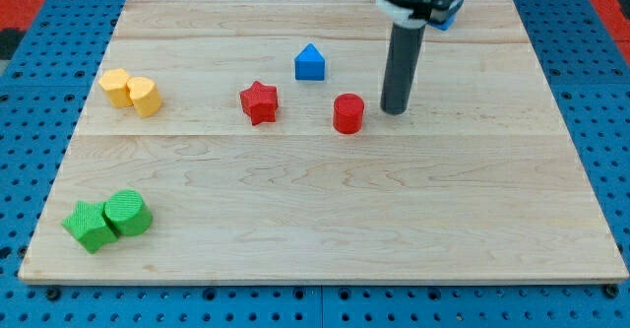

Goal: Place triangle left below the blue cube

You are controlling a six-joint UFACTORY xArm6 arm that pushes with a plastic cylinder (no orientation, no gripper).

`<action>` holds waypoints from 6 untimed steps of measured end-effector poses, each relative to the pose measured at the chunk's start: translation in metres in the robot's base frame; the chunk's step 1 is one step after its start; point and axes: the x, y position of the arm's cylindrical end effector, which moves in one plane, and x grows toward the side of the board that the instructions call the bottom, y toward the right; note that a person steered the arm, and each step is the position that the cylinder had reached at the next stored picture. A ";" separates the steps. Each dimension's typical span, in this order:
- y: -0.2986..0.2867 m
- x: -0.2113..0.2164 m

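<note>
No hand, just a bare rod holding nothing. Blue triangle (309, 62) lies up-left of my tip (395, 109), red cylinder (347, 113) just left. I'd loop behind the triangle and nudge it slowly right toward the blue cube (450, 19).

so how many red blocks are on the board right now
2. The red star sits near the board's middle; the red cylinder is to its right, just left of my tip. My rod could hide something at the top.

No readable text, labels, brands or numbers anywhere: pale wooden surface (325, 229) and coloured blocks unmarked.
</note>
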 end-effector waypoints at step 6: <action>-0.040 -0.143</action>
